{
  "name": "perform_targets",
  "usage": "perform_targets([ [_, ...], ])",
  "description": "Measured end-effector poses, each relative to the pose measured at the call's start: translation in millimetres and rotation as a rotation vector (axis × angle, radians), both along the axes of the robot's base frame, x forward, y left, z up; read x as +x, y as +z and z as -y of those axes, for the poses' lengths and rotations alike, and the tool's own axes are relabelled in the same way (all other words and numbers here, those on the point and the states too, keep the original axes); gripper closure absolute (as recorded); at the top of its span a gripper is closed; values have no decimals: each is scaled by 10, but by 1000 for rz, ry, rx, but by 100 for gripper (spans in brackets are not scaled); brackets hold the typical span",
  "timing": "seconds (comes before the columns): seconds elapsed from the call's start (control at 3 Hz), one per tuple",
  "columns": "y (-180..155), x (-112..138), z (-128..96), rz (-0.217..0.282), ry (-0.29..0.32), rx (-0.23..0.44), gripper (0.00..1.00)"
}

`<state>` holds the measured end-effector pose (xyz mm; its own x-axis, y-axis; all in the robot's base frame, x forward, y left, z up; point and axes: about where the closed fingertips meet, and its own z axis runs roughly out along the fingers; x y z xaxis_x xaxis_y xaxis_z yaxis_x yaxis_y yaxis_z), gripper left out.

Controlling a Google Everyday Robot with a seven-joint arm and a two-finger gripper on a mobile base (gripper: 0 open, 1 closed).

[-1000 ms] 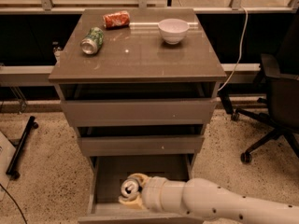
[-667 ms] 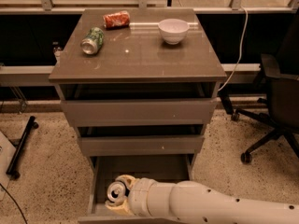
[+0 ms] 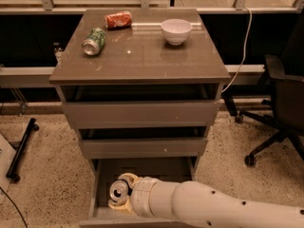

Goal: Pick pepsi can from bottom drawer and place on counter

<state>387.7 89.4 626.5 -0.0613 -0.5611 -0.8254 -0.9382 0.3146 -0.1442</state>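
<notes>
Claw (image 3: 121, 197) in bottom drawer (image 3: 152, 168) grips pepsi can (image 3: 118, 190) — glossy counter (image 3: 142, 56) above, speckled floor (image 3: 52, 160) around.

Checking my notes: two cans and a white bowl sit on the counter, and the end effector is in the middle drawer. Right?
Not quite. The camera view shows the end effector in the bottom drawer, closed on the pepsi can. The rest stands.

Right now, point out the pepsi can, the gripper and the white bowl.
pepsi can (image 3: 118, 189), camera view, on its silver top.
gripper (image 3: 116, 193), camera view, midway between its fingertips, inside the bottom drawer (image 3: 142, 167), shut on the can.
white bowl (image 3: 176, 31), camera view, on its outer wall.
</notes>
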Motion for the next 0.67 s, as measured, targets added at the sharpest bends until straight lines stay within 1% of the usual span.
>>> perform_targets([
  [0.33,150,201,22,19,19,12,100],
  [0.67,471,489,118,70,48,35,100],
])
